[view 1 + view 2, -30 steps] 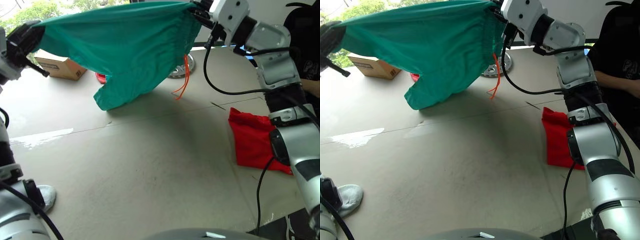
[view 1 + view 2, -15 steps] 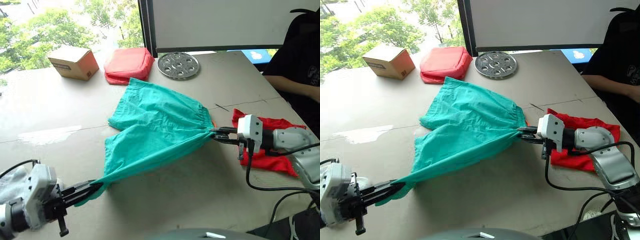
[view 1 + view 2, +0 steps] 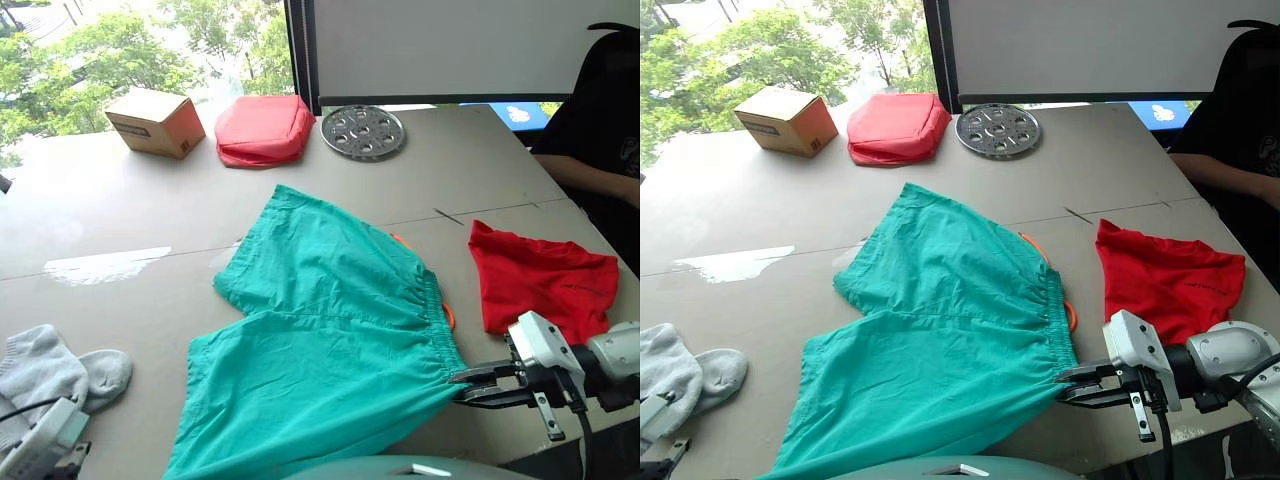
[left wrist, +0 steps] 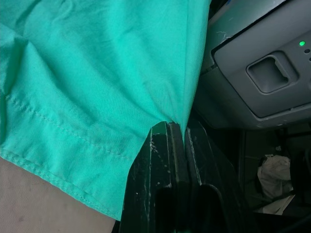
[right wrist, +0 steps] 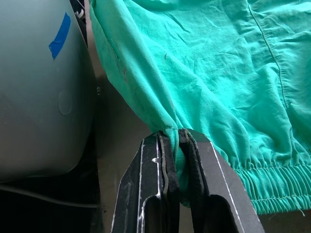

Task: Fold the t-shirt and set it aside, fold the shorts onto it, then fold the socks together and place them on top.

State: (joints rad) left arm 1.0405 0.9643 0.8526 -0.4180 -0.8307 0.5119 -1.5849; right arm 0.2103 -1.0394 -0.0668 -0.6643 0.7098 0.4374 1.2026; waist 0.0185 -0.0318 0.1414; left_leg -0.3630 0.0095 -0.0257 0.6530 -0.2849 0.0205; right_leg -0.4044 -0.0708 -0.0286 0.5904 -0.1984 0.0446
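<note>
The teal shorts (image 3: 320,330) lie spread flat on the table (image 3: 120,215), waistband toward the right, with the orange drawstring (image 3: 447,315) showing at the waist. My right gripper (image 3: 468,386) is shut on the near waistband corner at the table's front edge. My left gripper (image 4: 176,127) is shut on the near hem of a leg, low at the front left. The red t-shirt (image 3: 540,285) lies folded to the right of the shorts. The grey socks (image 3: 55,370) lie loose at the front left.
At the back of the table stand a cardboard box (image 3: 155,120), a salmon-red padded pouch (image 3: 262,130) and a round metal plate with holes (image 3: 363,130). A person in black (image 3: 600,110) sits at the far right.
The shorts, held high and stretched in the air a second ago, were swung down and now lie flat. Both grippers have come back to the front edge, still holding them.
</note>
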